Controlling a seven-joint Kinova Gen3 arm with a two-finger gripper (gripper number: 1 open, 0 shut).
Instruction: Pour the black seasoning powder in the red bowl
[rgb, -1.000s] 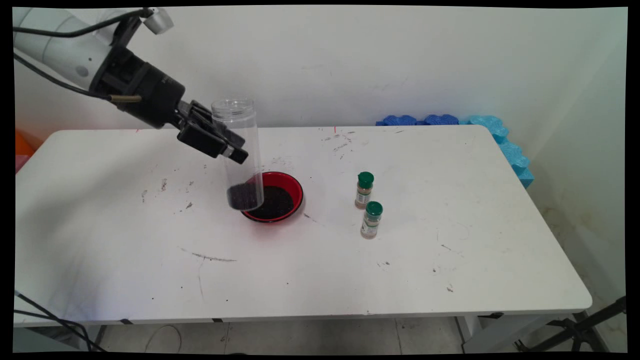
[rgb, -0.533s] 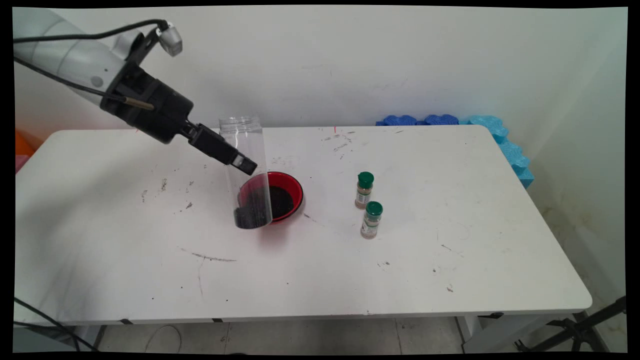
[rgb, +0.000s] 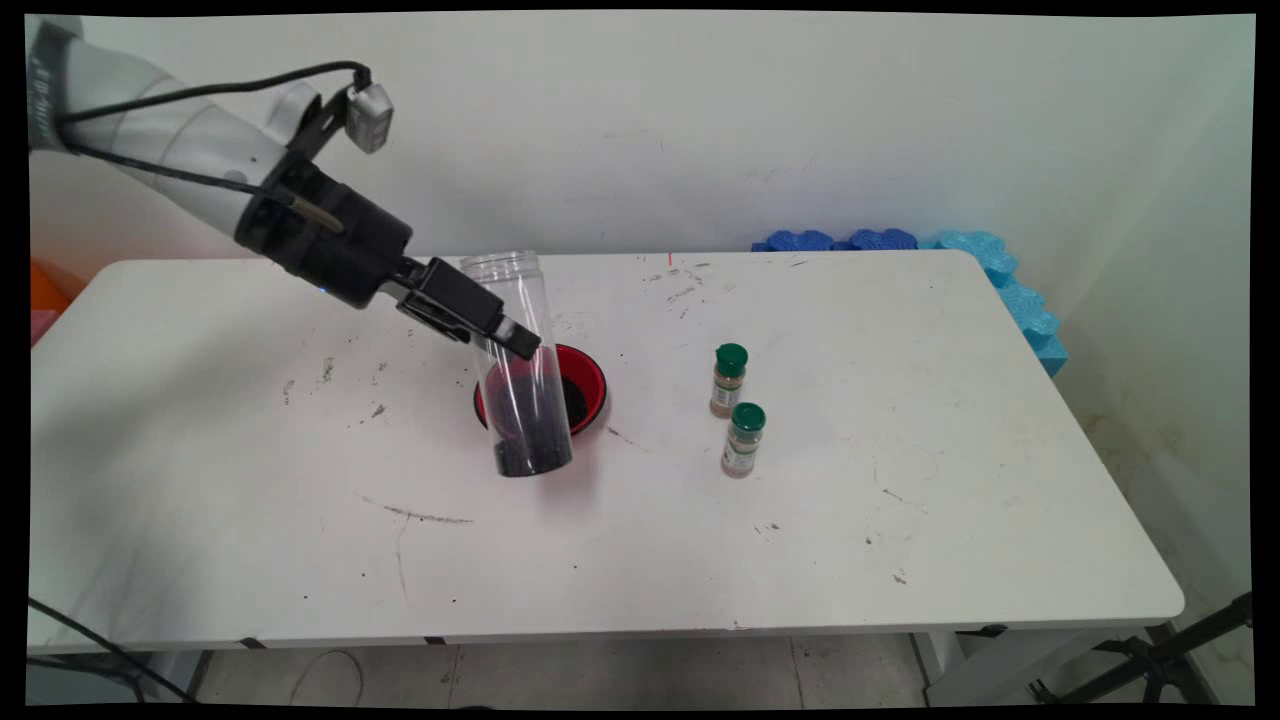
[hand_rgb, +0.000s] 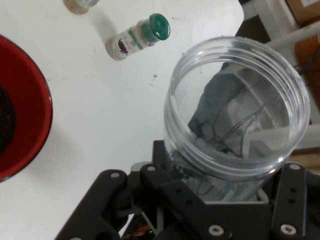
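**Clear jar held mouth-up in front of the bowl**

The black two-finger gripper (rgb: 500, 330) pinches a tall clear plastic jar (rgb: 520, 370) above its middle, mouth up, keeping the dark grains at its bottom. It hangs in front of the red bowl of dark grains (rgb: 588, 385); two green-capped spice bottles (rgb: 735, 410) stand at 3 o'clock of it.

Clear open-topped jar (rgb: 520, 380), dark grains at bottom, tilted before red bowl (rgb: 592, 385).

Red bowl (rgb: 590, 385) partly behind jar (rgb: 520, 370); labels illegible.
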